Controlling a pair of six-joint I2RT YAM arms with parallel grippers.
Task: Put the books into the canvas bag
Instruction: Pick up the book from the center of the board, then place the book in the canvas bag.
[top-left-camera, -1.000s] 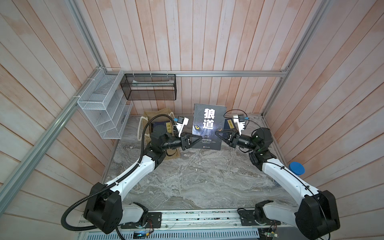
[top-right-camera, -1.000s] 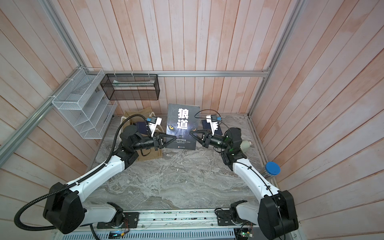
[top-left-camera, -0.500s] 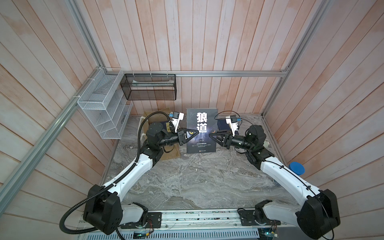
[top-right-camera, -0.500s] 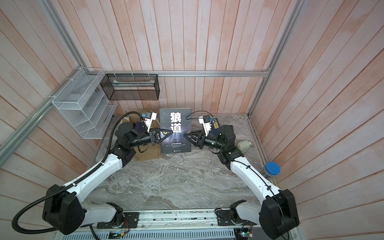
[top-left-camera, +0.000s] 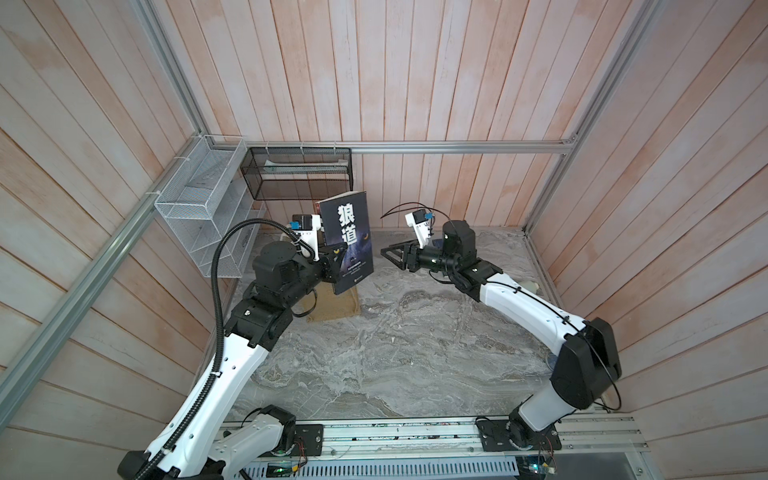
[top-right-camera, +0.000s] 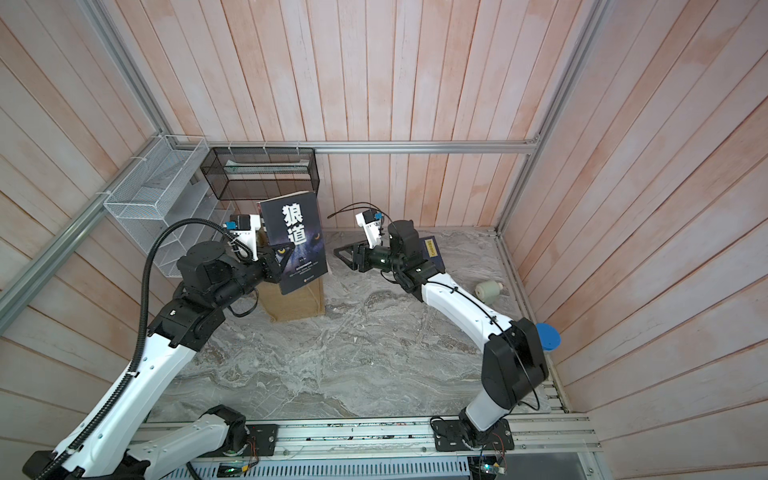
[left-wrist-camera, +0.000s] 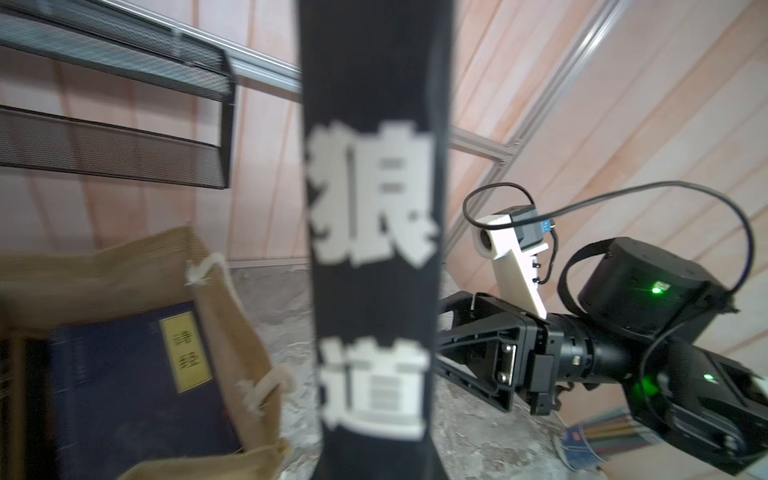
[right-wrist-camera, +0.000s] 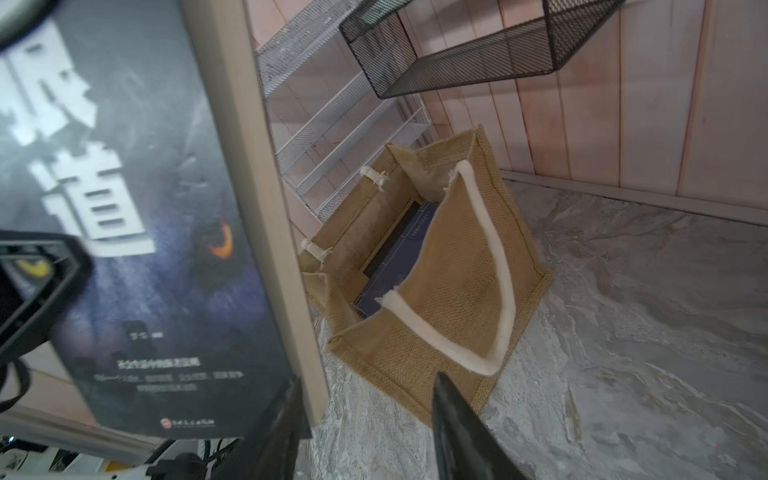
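My left gripper (top-left-camera: 336, 257) is shut on the lower left edge of a black book (top-left-camera: 347, 237) with white characters. It holds the book upright above the tan canvas bag (top-left-camera: 332, 309). The bag stands open at the back left, with a navy book (right-wrist-camera: 399, 257) lying inside it. My right gripper (top-left-camera: 384, 253) is open just right of the black book (top-right-camera: 297, 237) and apart from it. In the right wrist view the right gripper (right-wrist-camera: 368, 380) holds nothing between its fingers. Another navy book (top-right-camera: 432, 249) lies on the table behind the right arm.
A white wire shelf (top-left-camera: 199, 216) and a black mesh basket (top-left-camera: 299, 172) hang on the walls above the bag. A white roll (top-right-camera: 490, 290) and a clear jar with a blue lid (top-right-camera: 547, 336) sit by the right wall. Wooden walls close in three sides.
The right gripper has opened, let go of the black book and moved a little to the left. The left gripper has closed on the book and carried it left and up, over the bag.
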